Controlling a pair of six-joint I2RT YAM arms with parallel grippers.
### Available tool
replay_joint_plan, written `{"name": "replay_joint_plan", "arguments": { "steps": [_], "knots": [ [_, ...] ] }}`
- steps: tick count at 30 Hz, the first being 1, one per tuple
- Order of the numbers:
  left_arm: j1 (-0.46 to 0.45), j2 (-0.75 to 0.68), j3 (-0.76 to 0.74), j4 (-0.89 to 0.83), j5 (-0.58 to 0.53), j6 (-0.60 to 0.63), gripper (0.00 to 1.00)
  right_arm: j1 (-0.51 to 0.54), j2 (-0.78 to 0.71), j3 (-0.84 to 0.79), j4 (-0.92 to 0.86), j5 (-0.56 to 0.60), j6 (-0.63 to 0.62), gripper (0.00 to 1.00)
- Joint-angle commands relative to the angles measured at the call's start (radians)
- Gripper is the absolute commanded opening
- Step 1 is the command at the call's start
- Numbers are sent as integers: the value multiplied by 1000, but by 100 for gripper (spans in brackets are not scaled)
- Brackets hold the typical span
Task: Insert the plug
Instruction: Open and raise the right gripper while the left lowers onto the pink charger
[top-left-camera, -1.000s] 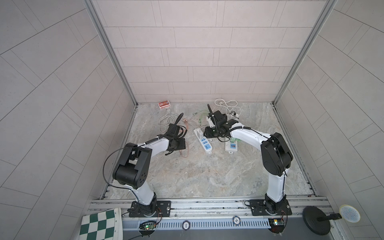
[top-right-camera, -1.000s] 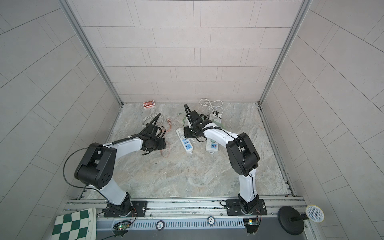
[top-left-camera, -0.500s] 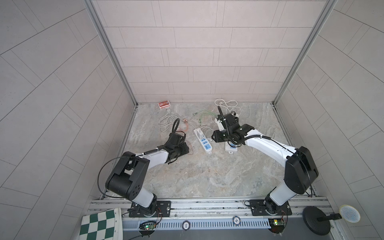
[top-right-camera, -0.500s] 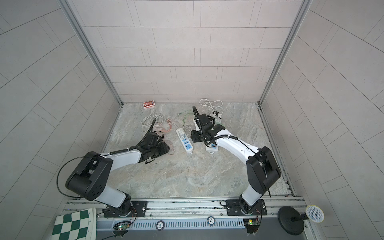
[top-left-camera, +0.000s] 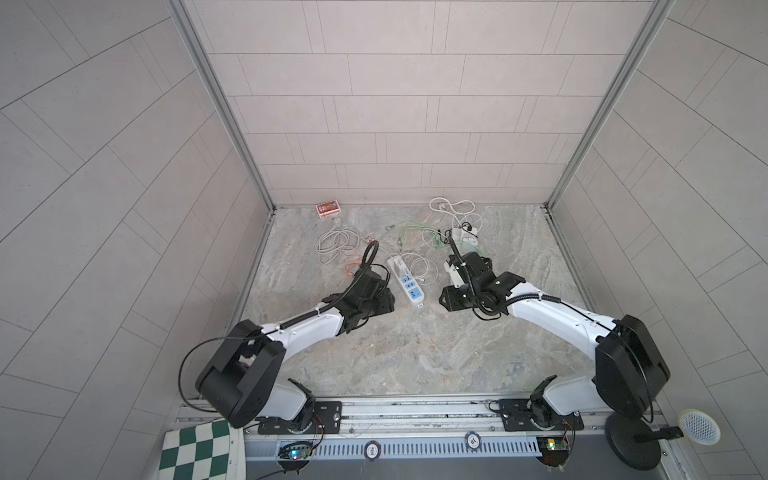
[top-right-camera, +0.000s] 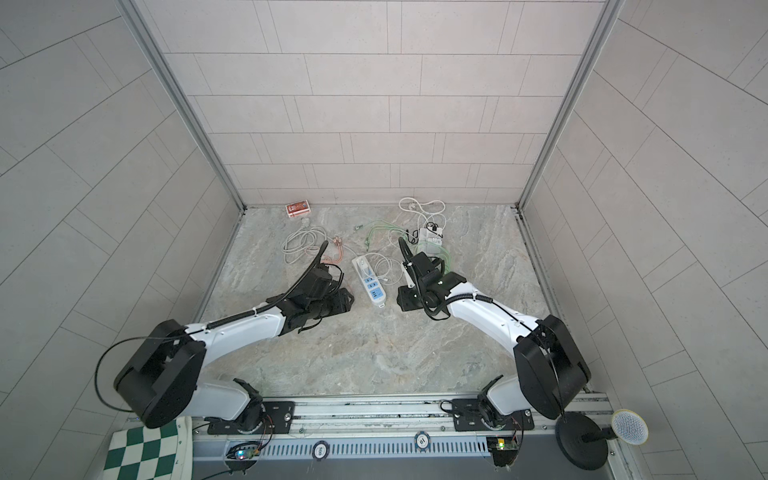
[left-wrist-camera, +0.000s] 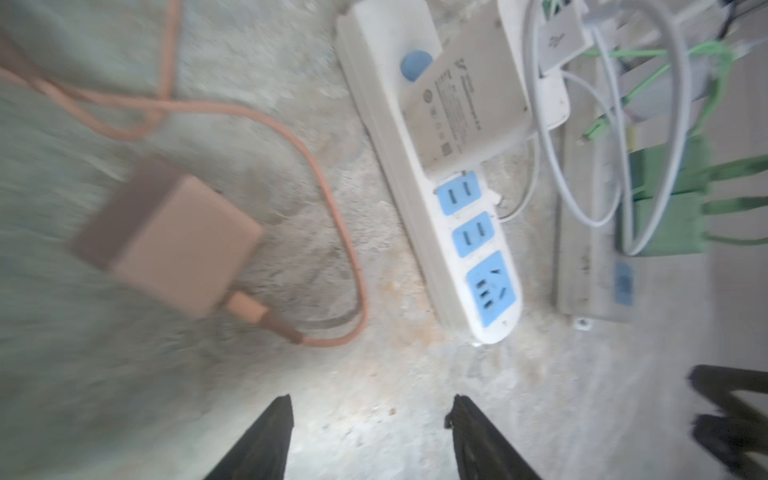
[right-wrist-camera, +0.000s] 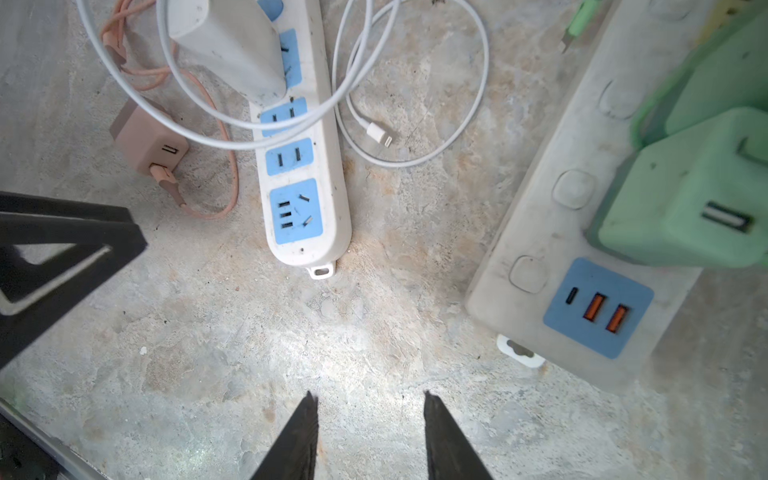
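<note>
A white power strip (top-left-camera: 407, 283) (top-right-camera: 370, 283) with blue sockets lies on the stone floor between my two grippers. A white adapter (left-wrist-camera: 465, 104) (right-wrist-camera: 232, 41) stands plugged into the strip (left-wrist-camera: 473, 235) (right-wrist-camera: 303, 166) near its far end. A pink charger plug (left-wrist-camera: 174, 245) (right-wrist-camera: 145, 141) lies loose on the floor beside the strip, with an orange cable (left-wrist-camera: 332, 199) in it. My left gripper (top-left-camera: 388, 305) (left-wrist-camera: 370, 405) is open and empty over bare floor. My right gripper (top-left-camera: 445, 297) (right-wrist-camera: 370, 399) is open and empty too, off the strip's near end.
A grey power strip (right-wrist-camera: 540, 232) with a green charger (right-wrist-camera: 685, 199) plugged in lies on the right. A white cable (right-wrist-camera: 378, 135) loops over the white strip. More cables and a red box (top-left-camera: 328, 208) lie near the back wall.
Both grippers have drawn back from the far part of the strip toward its near end. The right arm has swung out to the right.
</note>
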Motion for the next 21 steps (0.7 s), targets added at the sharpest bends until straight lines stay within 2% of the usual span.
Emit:
{"name": "replay_joint_plan", "arguments": {
  "steps": [1,2,4,7,8,12,14,21],
  "knots": [
    [10,-72,116,-367,-334,247,73,6,-63,-22,5,-4,0,42],
    [17,-77,141,-410,-413,305,76,6,-73,-33,5,-4,0,42],
    [41,-63,187,-447,-488,386,78,7,-88,-46,5,-5,-3,42],
    [96,13,258,-453,-395,473,78,9,-97,-51,-1,-9,-5,42],
    [114,50,282,-449,-339,497,76,9,-100,-54,-3,-12,-7,42],
    [149,232,404,-507,-260,549,62,12,-126,-72,-7,-16,-6,42],
    [178,311,432,-501,-198,566,58,13,-144,-82,-9,-15,-6,42],
    [200,442,481,-472,-213,545,57,12,-172,-108,-6,-20,-5,42]
  ]
}}
